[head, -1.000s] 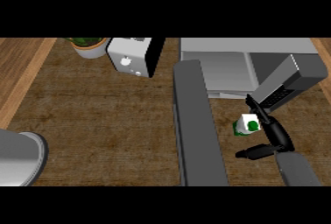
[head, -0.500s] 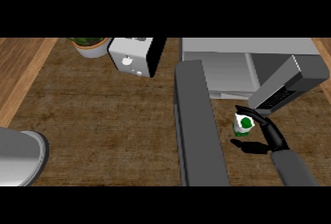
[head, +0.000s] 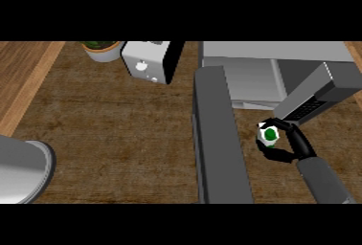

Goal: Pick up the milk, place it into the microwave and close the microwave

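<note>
Milk (head: 269, 135) is in your right hand (head: 288, 146) at the moment, over at the right side of the frame, a bit below the middle. You can see its white body and green cap poking out, with the black fingers (head: 280, 124) curled over the top of it and the thumb wrapped under, so that hand is closed around it. The grey forearm runs down to the lower right corner.

Just above and right of the milk you've got the microwave (head: 244, 79) in the upper right, pale grey, with its keypad panel angling down toward the hand. The milk sits just below the keypad panel's lower end, outside the cavity; I can't tell if the fingers touch the panel or not.

The microwave's open door is that long dark grey bar running up the middle of the frame from the bottom edge. Your left arm and hand I can't make out, so no idea what the fingers are doing.

Other stuff: a toaster (head: 150, 61) at top centre, a potted plant (head: 103, 49) just left of it, and a grey rounded object (head: 21, 170) at the lower left edge. Everything's on the brown wooden counter (head: 120, 124).
</note>
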### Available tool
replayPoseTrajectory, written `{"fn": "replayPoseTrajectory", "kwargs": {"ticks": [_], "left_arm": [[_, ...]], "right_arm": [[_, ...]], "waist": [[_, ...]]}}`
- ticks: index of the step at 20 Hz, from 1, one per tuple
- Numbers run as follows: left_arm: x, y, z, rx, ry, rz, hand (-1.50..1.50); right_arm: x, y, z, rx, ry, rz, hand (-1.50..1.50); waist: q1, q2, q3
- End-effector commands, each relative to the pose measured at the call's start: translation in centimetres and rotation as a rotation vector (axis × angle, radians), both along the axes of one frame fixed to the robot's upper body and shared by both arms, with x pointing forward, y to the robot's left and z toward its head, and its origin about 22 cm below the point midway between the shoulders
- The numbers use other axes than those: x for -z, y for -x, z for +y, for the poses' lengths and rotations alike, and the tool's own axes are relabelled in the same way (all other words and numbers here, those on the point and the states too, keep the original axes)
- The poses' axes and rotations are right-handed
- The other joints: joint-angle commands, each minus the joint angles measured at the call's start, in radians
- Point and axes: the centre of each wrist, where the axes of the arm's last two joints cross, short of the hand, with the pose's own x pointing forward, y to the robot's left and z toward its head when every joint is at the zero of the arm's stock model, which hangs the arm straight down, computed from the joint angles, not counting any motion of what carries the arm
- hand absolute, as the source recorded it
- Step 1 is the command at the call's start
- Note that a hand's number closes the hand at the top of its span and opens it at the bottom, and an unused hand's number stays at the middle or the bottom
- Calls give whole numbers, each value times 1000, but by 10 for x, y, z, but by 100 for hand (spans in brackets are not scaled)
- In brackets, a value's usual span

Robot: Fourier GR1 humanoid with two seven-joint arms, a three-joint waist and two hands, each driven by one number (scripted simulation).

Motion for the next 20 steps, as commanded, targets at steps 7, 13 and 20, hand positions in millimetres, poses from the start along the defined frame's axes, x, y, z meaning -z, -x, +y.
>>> {"fn": "replayPoseTrajectory", "kwargs": {"ticks": [7,13,20], "left_arm": [[1,5,-3,26,23,-1,-150],[1,12,14,5,12,11,-150],[-6,7,25,-13,21,16,-150]], "right_arm": [[17,6,20,132,-7,-108,150],[5,-11,29,31,-94,-140,150],[-1,-27,75,-125,-192,-137,150]], "waist": [[11,15,8],[-4,6,5],[-28,0,3]]}}
